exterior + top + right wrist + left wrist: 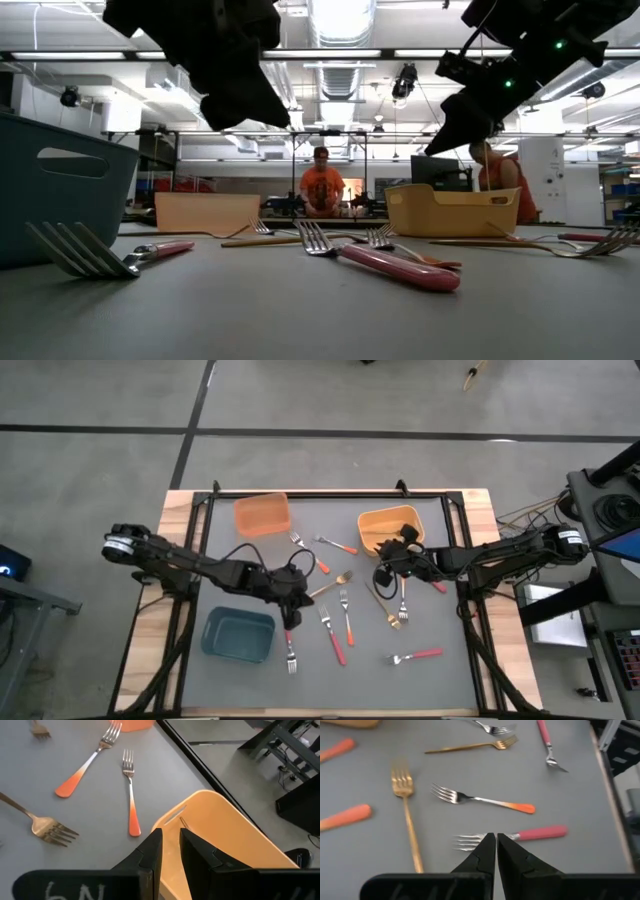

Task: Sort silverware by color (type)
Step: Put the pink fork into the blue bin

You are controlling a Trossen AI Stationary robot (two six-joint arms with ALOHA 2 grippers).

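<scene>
Grey table (440, 680) bears forks (345, 615), three bins (262, 514)

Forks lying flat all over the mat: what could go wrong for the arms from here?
The left gripper, shut over the pink-handled fork, may only nudge so thin and flat a thing instead of gripping it. The right gripper hangs at the yellow-orange bin's rim and could bump the bin askew.

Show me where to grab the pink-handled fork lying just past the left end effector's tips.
Probably the middle of the pink handle, coming straight down from above with the fingers across it. The fork lies flat on the grey mat, so nothing slips underneath. The handle is thicker than the thin metal neck, with bare mat on both sides.
</scene>
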